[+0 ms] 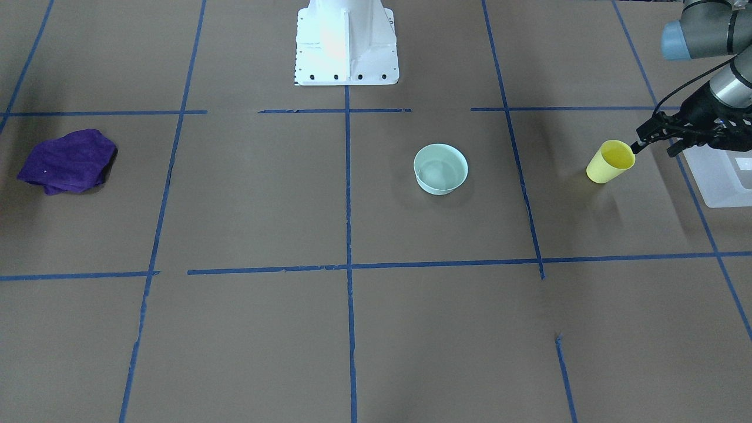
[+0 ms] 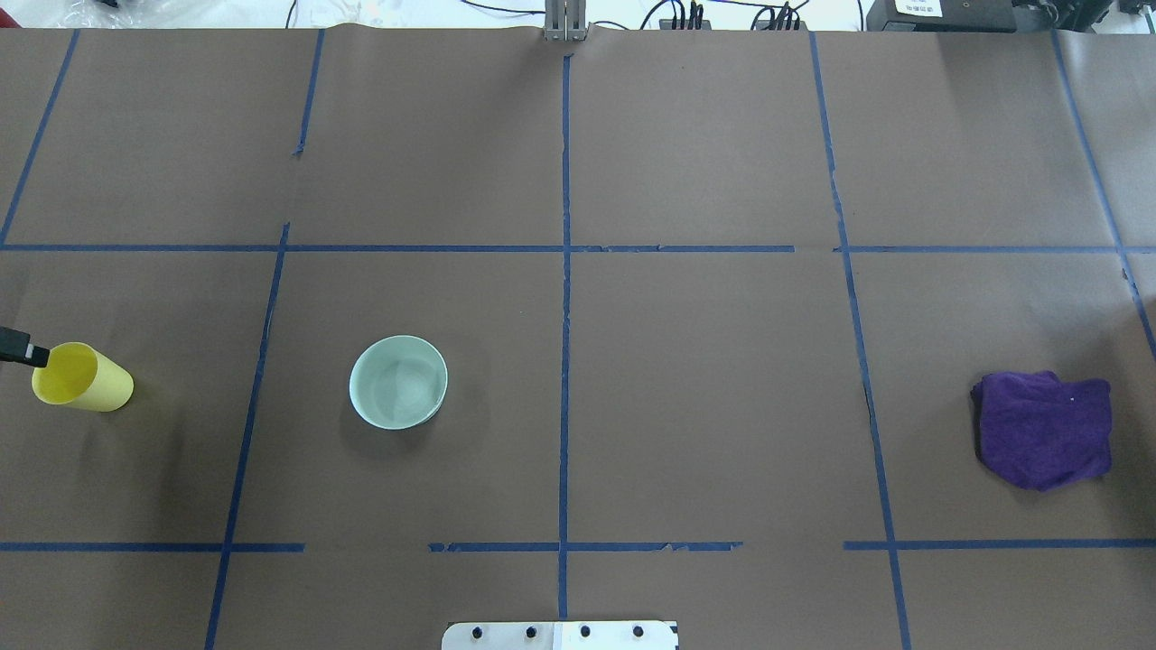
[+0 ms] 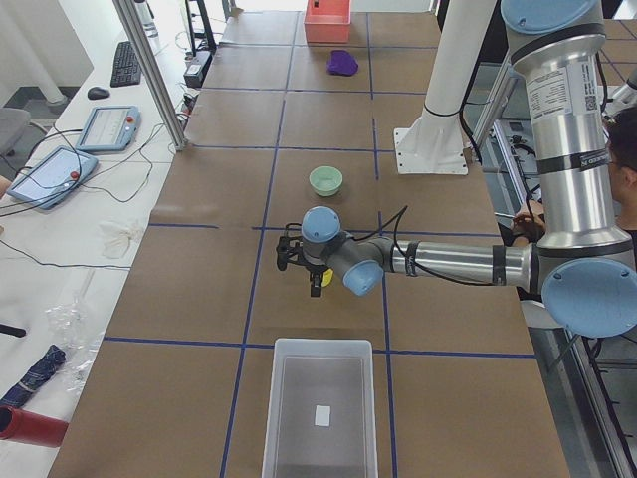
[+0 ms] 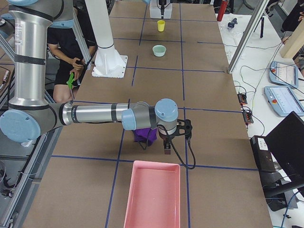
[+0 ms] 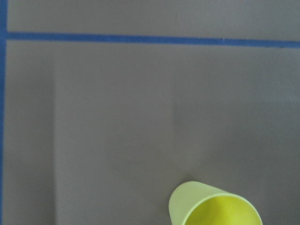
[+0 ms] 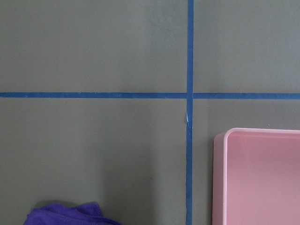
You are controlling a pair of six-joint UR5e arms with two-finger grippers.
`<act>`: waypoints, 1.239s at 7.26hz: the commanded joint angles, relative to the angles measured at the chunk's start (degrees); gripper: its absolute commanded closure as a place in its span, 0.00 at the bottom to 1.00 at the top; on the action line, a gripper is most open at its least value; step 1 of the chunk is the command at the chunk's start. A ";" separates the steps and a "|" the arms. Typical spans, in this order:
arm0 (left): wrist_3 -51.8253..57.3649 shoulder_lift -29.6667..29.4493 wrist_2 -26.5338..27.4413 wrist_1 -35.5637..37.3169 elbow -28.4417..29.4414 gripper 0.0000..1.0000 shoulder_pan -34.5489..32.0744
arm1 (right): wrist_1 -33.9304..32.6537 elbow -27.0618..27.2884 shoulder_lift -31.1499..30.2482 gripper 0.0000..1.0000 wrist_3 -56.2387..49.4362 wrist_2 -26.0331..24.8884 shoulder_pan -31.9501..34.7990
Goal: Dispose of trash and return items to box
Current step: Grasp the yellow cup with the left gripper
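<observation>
Brown papered table (image 1: 235,205) | left arm (image 3: 458,261) stretched low | left fingers (image 1: 641,143) apart, tip at yellow cup (image 1: 608,164) rim | right fingers (image 4: 167,145) unclear

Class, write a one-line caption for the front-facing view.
Left gripper at the yellow cup beside the box; mint bowl mid-table, purple cloth opposite.

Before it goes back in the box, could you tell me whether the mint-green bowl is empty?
Empty: the mint-green bowl stands upright, and its bare inner floor shows from overhead and from the front.
</observation>
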 commanded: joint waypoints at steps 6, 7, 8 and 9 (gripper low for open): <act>-3.02 -2.35 3.13 -4.75 3.99 1.00 5.87 | 0.16 1.19 0.43 0.00 0.09 -0.03 -0.09; -3.11 -2.27 2.95 -4.58 3.47 1.00 5.71 | 0.08 2.59 0.52 0.00 0.00 0.14 -0.09; -2.94 -1.92 2.43 -3.97 1.55 1.00 5.27 | 0.34 2.43 0.26 0.00 0.09 0.84 -0.17; -2.85 -2.18 -0.62 0.22 -2.04 1.00 4.74 | 0.60 1.39 0.08 0.00 0.09 0.67 -2.44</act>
